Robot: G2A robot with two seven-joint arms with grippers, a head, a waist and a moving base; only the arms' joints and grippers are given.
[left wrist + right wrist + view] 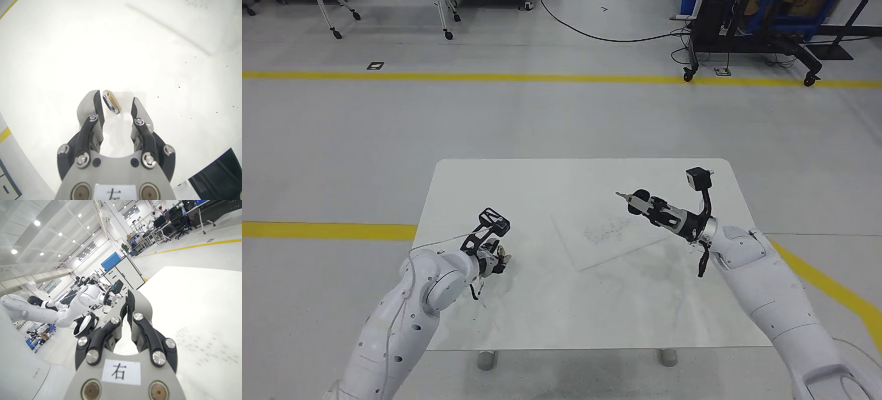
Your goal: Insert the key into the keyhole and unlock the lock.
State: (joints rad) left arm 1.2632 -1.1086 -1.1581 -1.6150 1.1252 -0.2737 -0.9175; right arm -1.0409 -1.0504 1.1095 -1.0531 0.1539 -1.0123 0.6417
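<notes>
Where the left gripper [116, 94] sits low over the white surface [542, 190], near its left front, the jaws stand released. The brass lock [111, 104] is between them, tilted, leaning against one pad and apart from the other. The right gripper [129, 293] is raised over the right side, jaws clenched. The thin silver tip protruding is probably the key [621, 196]. The grippers are well apart.
</notes>
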